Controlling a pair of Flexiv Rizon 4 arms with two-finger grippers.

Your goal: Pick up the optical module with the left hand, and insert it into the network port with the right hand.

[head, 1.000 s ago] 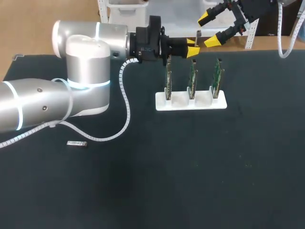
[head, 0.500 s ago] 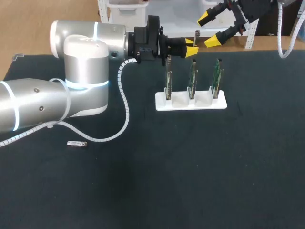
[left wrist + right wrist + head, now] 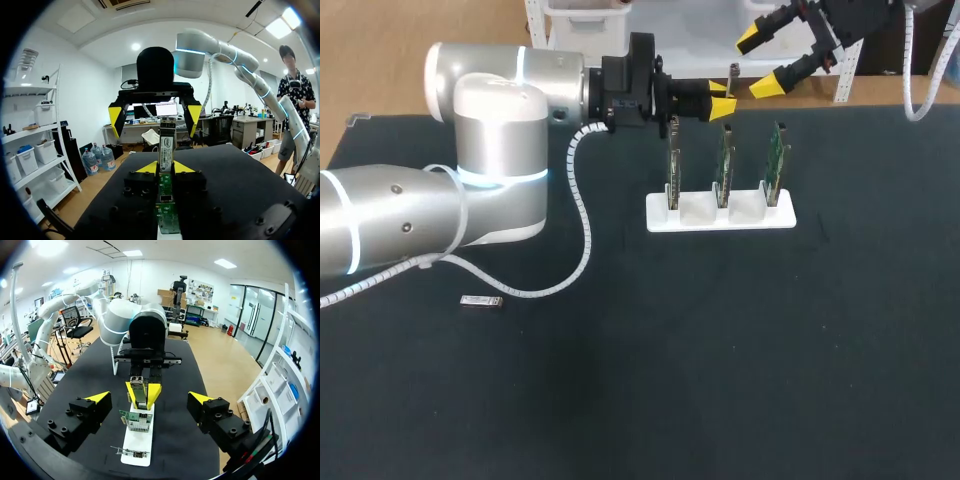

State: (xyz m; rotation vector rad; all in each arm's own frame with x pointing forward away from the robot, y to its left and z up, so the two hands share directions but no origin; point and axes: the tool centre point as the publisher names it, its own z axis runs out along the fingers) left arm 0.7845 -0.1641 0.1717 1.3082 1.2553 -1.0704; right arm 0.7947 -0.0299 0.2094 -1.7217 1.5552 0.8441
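Optical module (image 3: 140, 396): a silvery, labelled piece pinched between the yellow tips of the left claw (image 3: 723, 100). It points straight up, above the fingertips. In the head view it sits in the upper middle of the frame, off the worktop (image 3: 720, 350) and just above the top of the middle of three green boards (image 3: 724, 160). Whether it touches that board cannot be told.

Left claw: closed onto the module from two sides, fingers level and aimed toward the right of the frame. The left arm (image 3: 500, 170) comes in from the left edge and fills the upper left.

Right claw: spread wide and holding nothing. It sits at the top of the frame, right of centre, past the far edge of the worktop. In the right wrist view the held module lies ahead of it, in line with the gap between its fingers but well apart from them.

Green boards: upright, side by side in a white holder (image 3: 705, 222) right of centre in the upper half of the frame. No port can be made out on them.

Second module (image 3: 480, 301): small and silvery, lying flat on the dark worktop at the lower left, near the left arm's cable and well apart from the holder.
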